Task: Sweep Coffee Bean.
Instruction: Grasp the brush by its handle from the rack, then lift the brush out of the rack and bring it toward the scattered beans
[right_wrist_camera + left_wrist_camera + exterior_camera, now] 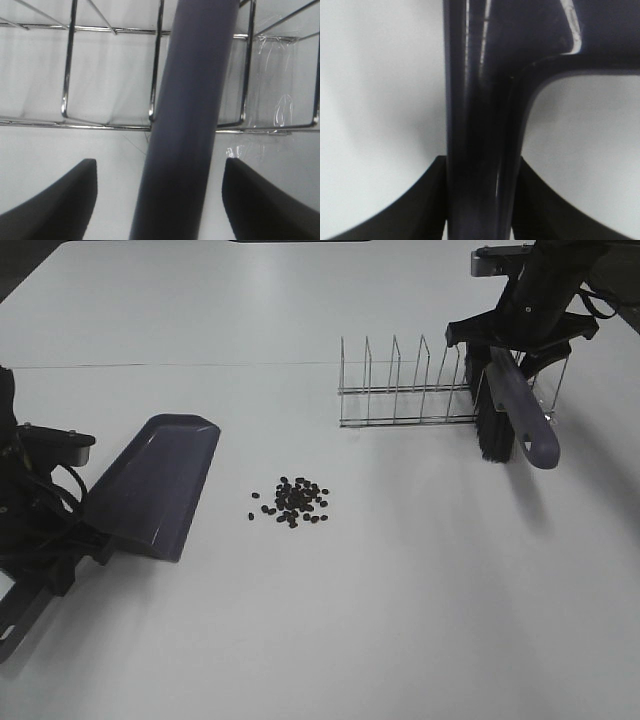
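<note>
Left pincer (480,205) first: we see its two dark fingers (420,215) pressed against both sides of the purple dustpan (485,100) handle, closed on it with no gap showing. In the overhead view this pincer (88,543) sits at the lower left of the frame. The dustpan (155,485) stretches from it toward the upper right, resting on the white table (420,620) with its wide mouth at the far end.

Our right pincer (160,200) stands wide. Its fingers (65,210) straddle the purple handle of the brush (185,115), and bare table shows between each finger and the handle, so nothing is gripped. Seen from above, that pincer (520,345) hangs at the upper right of the frame over the brush (525,410). The black bristles point down and the handle leans toward the lower right, at the right end of the wire rack (400,390).

We find the coffee beans (295,500) in a loose cluster on the table near the centre of the frame, just right of the dustpan and apart from it, well to the lower left of the rack. A few beans lie at the cluster's left edge.
</note>
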You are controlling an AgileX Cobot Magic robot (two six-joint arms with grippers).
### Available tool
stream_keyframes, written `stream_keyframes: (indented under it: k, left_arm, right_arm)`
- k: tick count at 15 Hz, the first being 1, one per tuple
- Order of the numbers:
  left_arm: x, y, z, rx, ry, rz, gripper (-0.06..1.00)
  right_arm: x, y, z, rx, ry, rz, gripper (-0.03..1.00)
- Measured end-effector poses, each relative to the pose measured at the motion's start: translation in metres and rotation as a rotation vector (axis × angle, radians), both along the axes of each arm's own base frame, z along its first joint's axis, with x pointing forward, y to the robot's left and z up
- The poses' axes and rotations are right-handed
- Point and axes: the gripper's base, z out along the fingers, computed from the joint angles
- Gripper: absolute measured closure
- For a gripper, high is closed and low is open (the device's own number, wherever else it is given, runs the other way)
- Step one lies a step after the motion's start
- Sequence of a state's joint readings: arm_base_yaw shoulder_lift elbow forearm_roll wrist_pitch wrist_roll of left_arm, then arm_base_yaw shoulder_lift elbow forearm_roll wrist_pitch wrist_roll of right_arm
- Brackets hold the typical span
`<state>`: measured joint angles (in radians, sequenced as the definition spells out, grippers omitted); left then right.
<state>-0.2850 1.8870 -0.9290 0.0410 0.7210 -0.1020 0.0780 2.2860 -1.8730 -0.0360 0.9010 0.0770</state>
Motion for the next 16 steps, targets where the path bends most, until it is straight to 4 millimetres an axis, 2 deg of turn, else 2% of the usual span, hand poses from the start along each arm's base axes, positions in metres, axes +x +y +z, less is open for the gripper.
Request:
stream_keyframes:
  k: [9, 10, 11, 12, 16]
  left_arm:
    - [0.0, -0.0001, 0.0, -0.002, -0.001, 0.002, 0.62]
    - [0.0001, -0.0004, 0.0, -0.004, -0.001, 0.005, 0.62]
    - [0.0003, -0.0005, 0.0, -0.006, -0.003, 0.005, 0.62]
    - [0.0007, -0.0007, 0.0, -0.007, -0.008, 0.005, 0.62]
    - [0.0009, -0.0007, 0.0, -0.008, -0.01, 0.005, 0.62]
  right_arm:
    - [-0.001, -0.0002, -0.0004, 0.001, 0.012, -0.01, 0.37]
    - [-0.0026, -0.0005, -0.0009, -0.002, 0.031, -0.011, 0.46]
    - [-0.0037, -0.0008, -0.0012, -0.006, 0.043, -0.01, 0.61]
    - [-0.005, -0.0037, -0.0016, -0.029, 0.058, -0.007, 0.66]
    - [-0.006, -0.0046, 0.0011, -0.04, 0.061, -0.004, 0.66]
